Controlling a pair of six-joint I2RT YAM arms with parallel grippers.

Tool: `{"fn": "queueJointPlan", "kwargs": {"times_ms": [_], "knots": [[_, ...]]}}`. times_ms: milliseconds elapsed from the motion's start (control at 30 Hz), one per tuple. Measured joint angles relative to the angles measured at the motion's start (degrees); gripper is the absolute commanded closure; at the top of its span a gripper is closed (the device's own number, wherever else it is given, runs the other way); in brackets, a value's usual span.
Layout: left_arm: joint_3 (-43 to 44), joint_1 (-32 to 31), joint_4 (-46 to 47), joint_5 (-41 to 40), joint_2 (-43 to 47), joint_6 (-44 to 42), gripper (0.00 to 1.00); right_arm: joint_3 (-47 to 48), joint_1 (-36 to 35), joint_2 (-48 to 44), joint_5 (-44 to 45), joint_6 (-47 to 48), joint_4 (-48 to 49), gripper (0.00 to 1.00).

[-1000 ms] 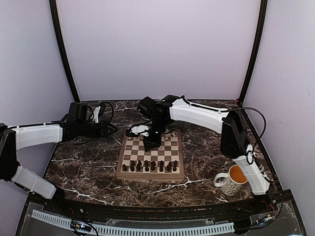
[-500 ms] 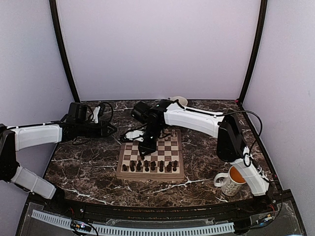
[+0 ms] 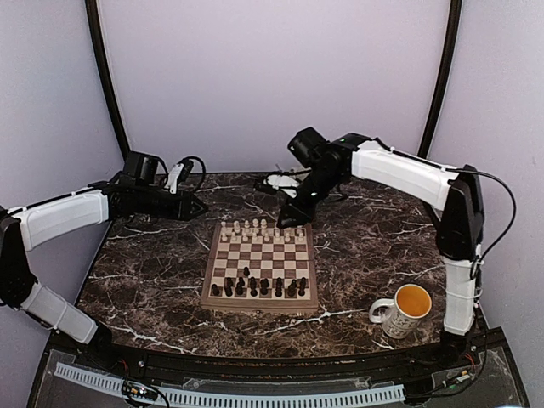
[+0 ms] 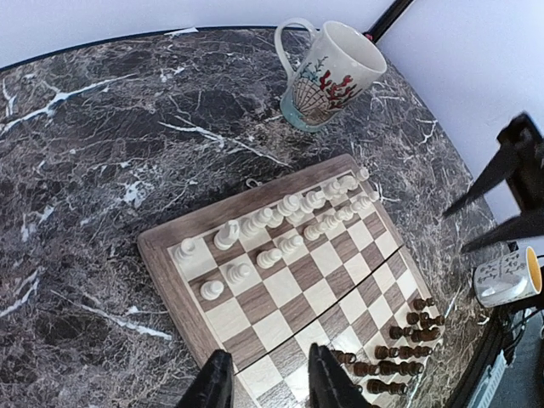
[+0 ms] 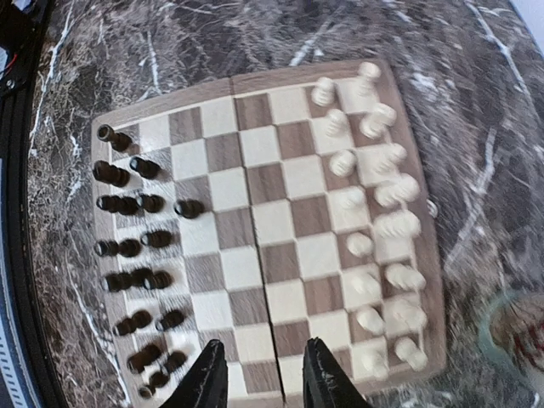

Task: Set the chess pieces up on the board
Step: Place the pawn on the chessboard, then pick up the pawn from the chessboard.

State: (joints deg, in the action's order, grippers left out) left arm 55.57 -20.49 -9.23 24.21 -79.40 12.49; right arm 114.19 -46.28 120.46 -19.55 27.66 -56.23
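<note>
Top external view: left claw (image 3: 197,206) hangs beyond the far-left corner of the board (image 3: 260,305), parted and empty. Its far rows hold cream chess pieces (image 3: 259,228), its near rows dark pieces (image 3: 259,287). Above its far-right corner, the right claw (image 3: 291,218) has risen clear, parted, empty: a piece likely just placed.

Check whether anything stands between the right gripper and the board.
Nothing visible does. The right gripper hangs above the board with only air beneath it. The white pieces and dark pieces stand in their rows on the squares below.
</note>
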Motion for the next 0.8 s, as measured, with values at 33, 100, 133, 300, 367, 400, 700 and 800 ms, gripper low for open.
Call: {"fn": "queueJointPlan", "kwargs": {"times_ms": [33,100,133,300,367,400,700,800], "knots": [[1.55,-0.81,-1.36,-0.35,-0.48,-0.94,0.68,-3.56,1.77,-3.43,-0.13,-0.22,1.44,0.67],[4.83,-2.67,-4.07,-1.16,-1.86,-2.8,0.68,-8.39,4.66,-8.04,0.13,-0.35,3.13,0.67],[6.8,-3.67,-5.66,-1.55,-2.84,-3.69,0.68,-11.5,6.14,-10.54,0.22,-0.44,4.33,0.67],[15.89,-9.05,-13.51,-4.42,-9.22,-9.11,0.68,-28.06,10.43,-20.39,0.96,-1.2,11.23,0.66],[18.73,-11.43,-16.55,-5.79,-11.98,-11.37,0.68,-35.34,12.04,-24.44,1.42,-1.55,14.32,0.63],[20.57,-13.7,-18.75,-6.93,-14.34,-13.11,0.68,-38.07,12.94,-26.12,1.55,-1.75,15.67,0.6],[24.22,-23.47,-27.52,-12.41,-23.52,-19.02,0.68,-52.65,28.37,-31.8,-0.68,-9.51,31.39,0.02],[24.24,-24.06,-29.05,-13.16,-24.68,-19.82,0.68,-54.47,31.34,-31.76,-3.1,-11.54,33.55,0.02]]}}
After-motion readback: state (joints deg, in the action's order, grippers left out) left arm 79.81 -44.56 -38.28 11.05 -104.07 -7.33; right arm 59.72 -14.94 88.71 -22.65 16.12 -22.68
